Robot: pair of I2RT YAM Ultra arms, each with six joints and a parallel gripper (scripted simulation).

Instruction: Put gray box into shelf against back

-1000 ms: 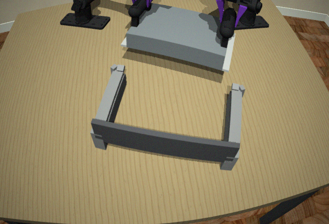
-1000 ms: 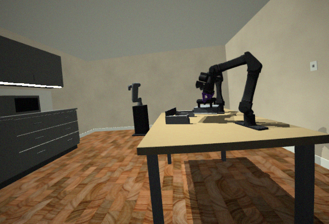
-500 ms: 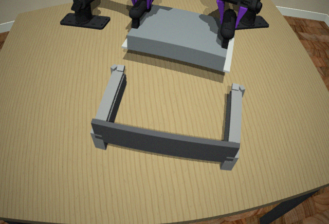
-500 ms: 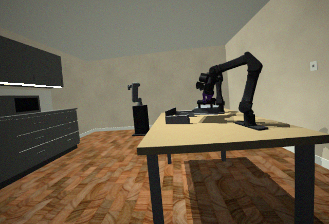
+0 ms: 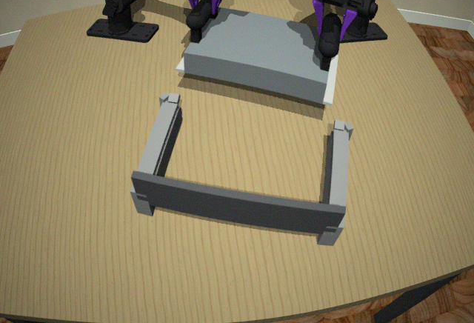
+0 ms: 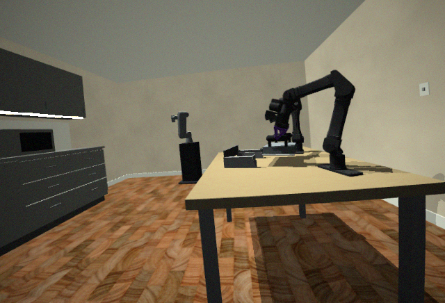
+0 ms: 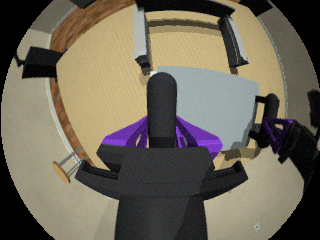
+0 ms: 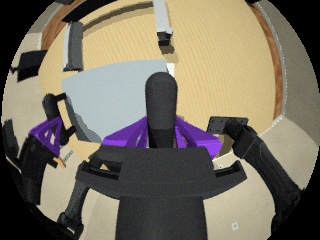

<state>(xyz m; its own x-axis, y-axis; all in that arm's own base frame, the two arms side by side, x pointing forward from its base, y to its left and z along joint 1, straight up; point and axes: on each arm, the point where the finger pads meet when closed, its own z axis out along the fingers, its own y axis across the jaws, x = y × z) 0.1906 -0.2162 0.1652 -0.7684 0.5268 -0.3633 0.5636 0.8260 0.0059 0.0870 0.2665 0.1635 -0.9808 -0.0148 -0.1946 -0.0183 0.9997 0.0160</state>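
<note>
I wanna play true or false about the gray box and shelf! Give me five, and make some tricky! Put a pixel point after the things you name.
1. The gray box (image 5: 256,44) (image 6: 278,149) (image 7: 215,105) (image 8: 112,95) is inside the shelf (image 5: 241,204) (image 6: 240,162) (image 7: 141,37) (image 8: 75,47). False: it's outside.
2. The left claw (image 5: 331,38) (image 6: 279,135) (image 7: 161,119) (image 8: 57,118) grips a black handle (image 5: 329,44) (image 7: 162,90) (image 8: 49,106). True.
3. The right claw (image 5: 204,11) (image 7: 266,120) (image 8: 161,119) is wide open, holding nothing. False: it's closed on the other black handle (image 5: 196,20) (image 7: 271,112) (image 8: 161,90).
4. Both claws have purple fingers (image 5: 349,21). True.
5. The shelf is bright red. False: it's gray.

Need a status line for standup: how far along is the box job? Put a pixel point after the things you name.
Done: left gripper (image 5: 331,36) (image 6: 280,137) (image 7: 162,120) (image 8: 59,135) and right gripper (image 5: 204,10) (image 7: 266,120) (image 8: 161,119) are each shut on a handle.
In hand: the box (image 5: 260,47) (image 6: 280,149) (image 7: 215,100) (image 8: 110,95), apparently just off the table, judging by its shadow.
Left: side plates into rails (image 5: 338,170) (image 6: 239,162) (image 7: 141,30) (image 8: 75,45), back flush, level, release. It's wholly outside the shelf (image 5: 241,204) (image 6: 231,151) (image 7: 185,6) (image 8: 87,9).
</note>
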